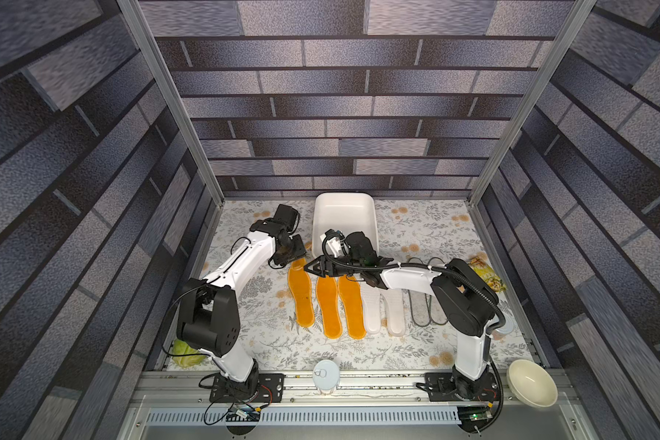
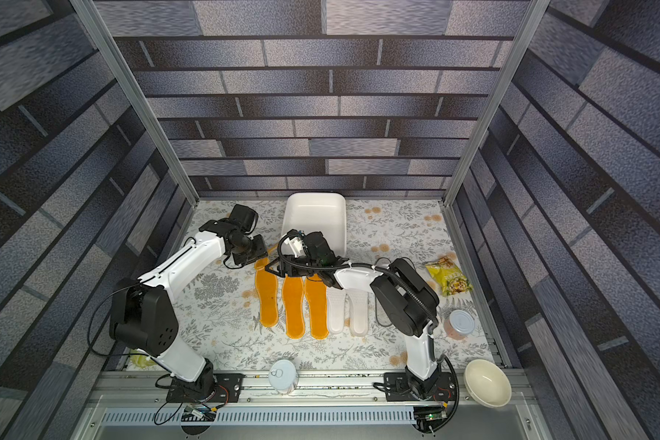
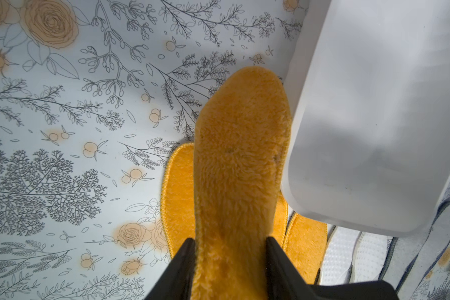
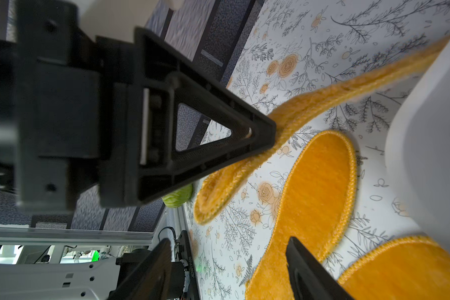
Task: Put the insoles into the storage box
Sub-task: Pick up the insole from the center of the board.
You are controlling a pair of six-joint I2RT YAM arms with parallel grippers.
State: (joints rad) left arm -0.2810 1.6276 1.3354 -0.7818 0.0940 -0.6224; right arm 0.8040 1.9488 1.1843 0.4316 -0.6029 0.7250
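The left claw is clenched on the held orange insole, lifted off the table with its tip just beside the storage box. What shows of the box holds nothing, so this looks like the first drop-in, and the insole must clear the rim before release. The right claw hangs spread above a second orange insole at the box's near side, in a row with the white insoles and grey insoles.

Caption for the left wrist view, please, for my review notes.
Left gripper clamps an orange insole, raised over another orange insole on the floral mat, beside the white storage box.
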